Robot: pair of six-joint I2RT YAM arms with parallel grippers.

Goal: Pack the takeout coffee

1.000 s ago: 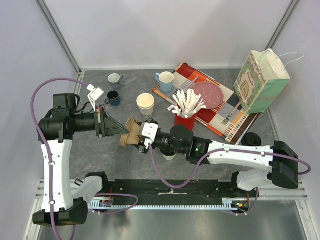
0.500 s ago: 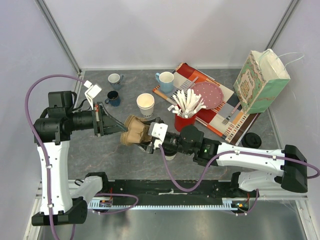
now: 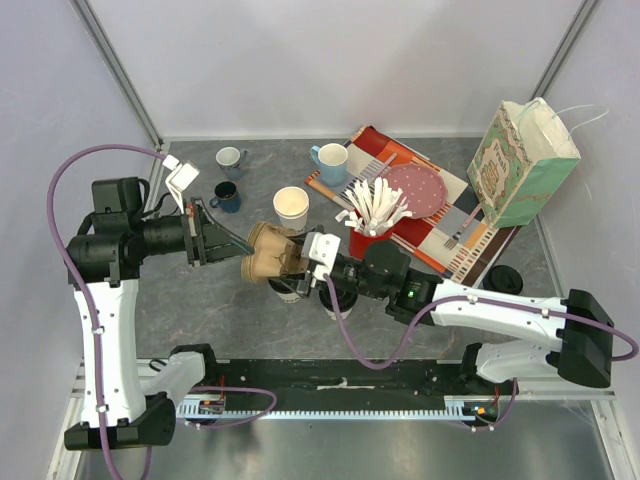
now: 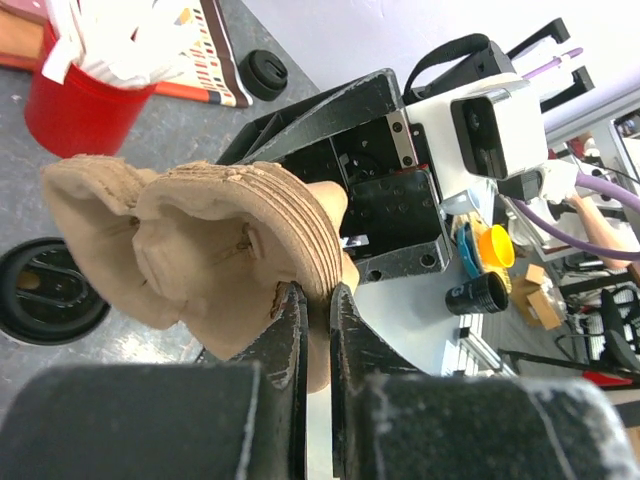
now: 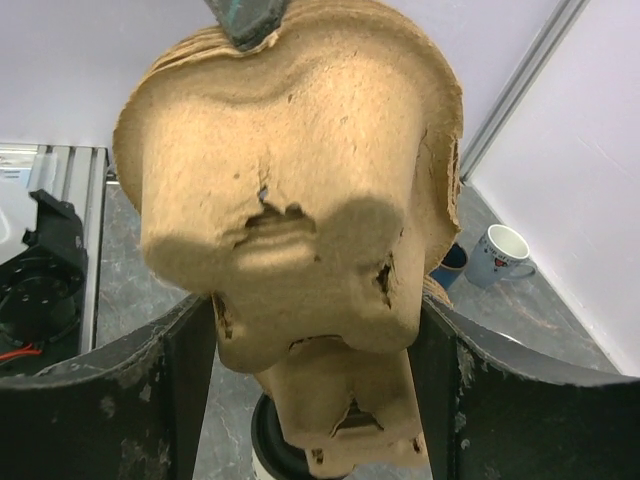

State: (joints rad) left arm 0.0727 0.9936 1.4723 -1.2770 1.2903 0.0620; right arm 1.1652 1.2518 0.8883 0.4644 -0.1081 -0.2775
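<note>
Takeout coffee cup point(image 3: 291, 210) on grey table point(image 3: 200, 300), white walls point(image 3: 300, 60) around; left fingers point(image 4: 285, 340) and right fingers point(image 5: 190, 380) grip the carrier point(image 3: 268, 255).

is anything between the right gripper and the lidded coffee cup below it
Yes: the brown pulp cup carrier, clamped in the right gripper and pinched by the left gripper, hangs over the lidded coffee cup.

R gripper point(image 3: 286, 263) took pulp carrier point(image 3: 262, 256) farther back — slightly rightward.
</note>
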